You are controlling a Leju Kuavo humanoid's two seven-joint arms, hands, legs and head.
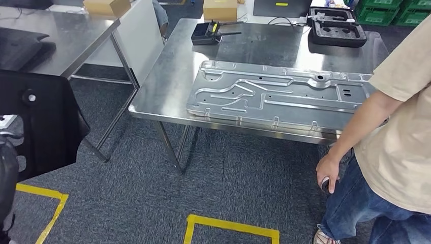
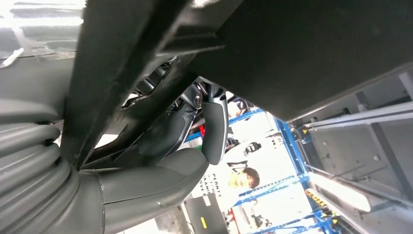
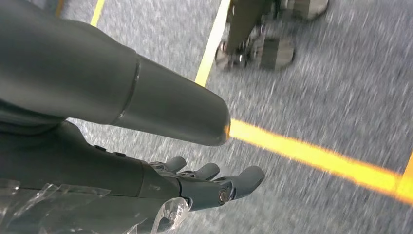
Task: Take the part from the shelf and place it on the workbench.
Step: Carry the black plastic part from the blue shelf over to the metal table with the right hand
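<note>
1. One steel workbench point(image 1: 167, 76) stands on grey carpet, bearing a large pressed silver metal panel point(image 1: 277, 96) along its near edge.
2. Left of the workbench, the flat black plastic part point(image 1: 43, 124) hangs upright above the floor, gripped by the left hand point(image 2: 160, 146), whose thumb and dark fingers clamp its edge.
3. Right of the workbench stands a person in a beige shirt point(image 1: 401, 132).
4. Beyond the panel lies a black foam tray point(image 1: 338, 28).
5. Over yellow floor tape, the right hand point(image 3: 195, 183) hangs empty, fingers apart.
</note>
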